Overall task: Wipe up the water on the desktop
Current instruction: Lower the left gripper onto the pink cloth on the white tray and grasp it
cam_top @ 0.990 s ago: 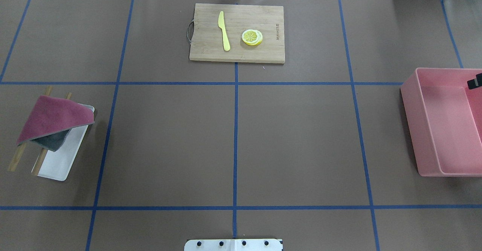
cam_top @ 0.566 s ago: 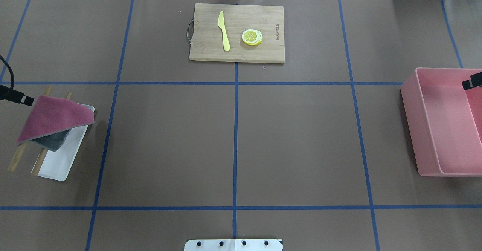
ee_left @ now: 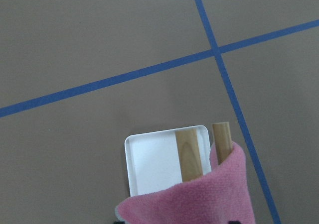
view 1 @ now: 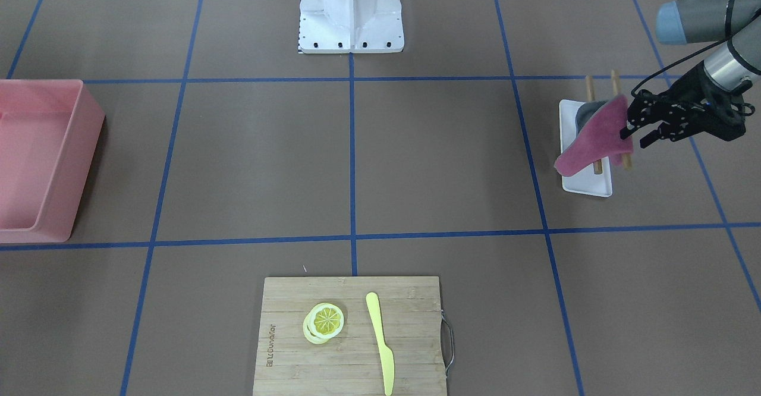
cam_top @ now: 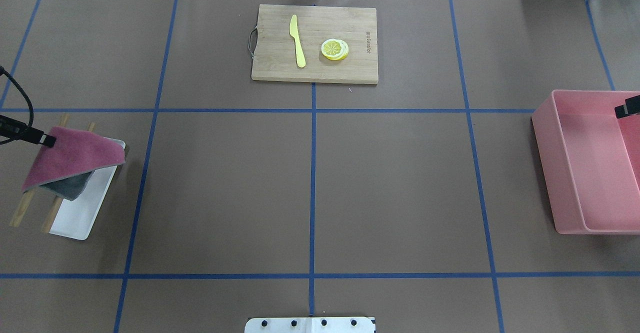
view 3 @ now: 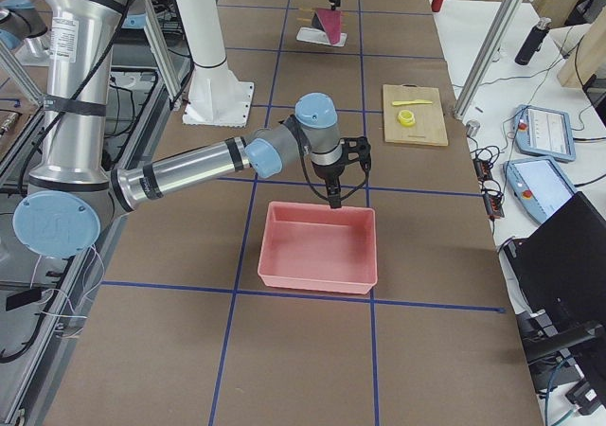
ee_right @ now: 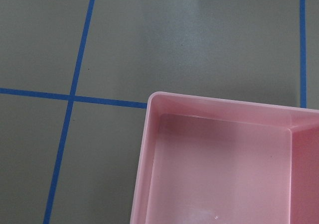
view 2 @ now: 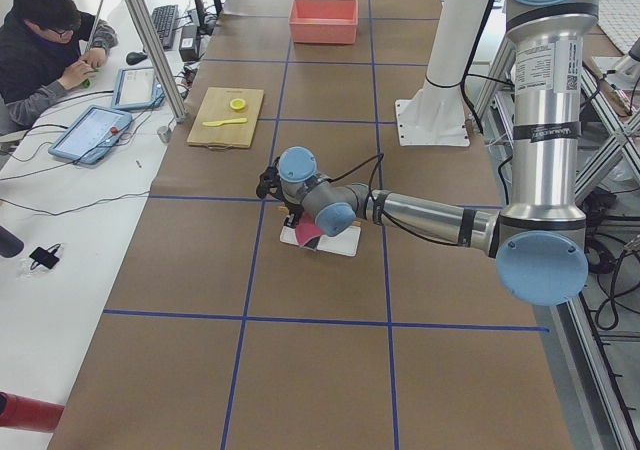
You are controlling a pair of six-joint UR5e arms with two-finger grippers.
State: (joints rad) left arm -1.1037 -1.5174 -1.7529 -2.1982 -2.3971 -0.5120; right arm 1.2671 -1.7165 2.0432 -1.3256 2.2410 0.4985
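The brown desktop (cam_top: 400, 188) with blue tape lines shows no water that I can make out. A dark pink cloth (cam_top: 70, 155) with a grey underside hangs over two wooden sticks (cam_top: 20, 213) on a white tray (cam_top: 80, 218) at the left. My left gripper (view 1: 637, 128) is open, its fingers at the cloth's (view 1: 594, 137) upper corner; the left wrist view shows the cloth (ee_left: 199, 199) just below the camera. My right gripper (view 3: 333, 197) hovers over the pink bin's rim; only its tip (cam_top: 625, 110) shows overhead, but it is open.
A pink bin (cam_top: 545, 138) stands at the right edge. A bamboo cutting board (cam_top: 280, 68) at the far middle carries a yellow knife (cam_top: 297, 40) and lemon slices (cam_top: 335, 49). The robot's white base plate (cam_top: 310, 324) is at the near edge.
My left gripper has come in from the left edge and moved right to the cloth's corner. The right gripper's tip has shifted slightly over the bin. The cloth has not moved.
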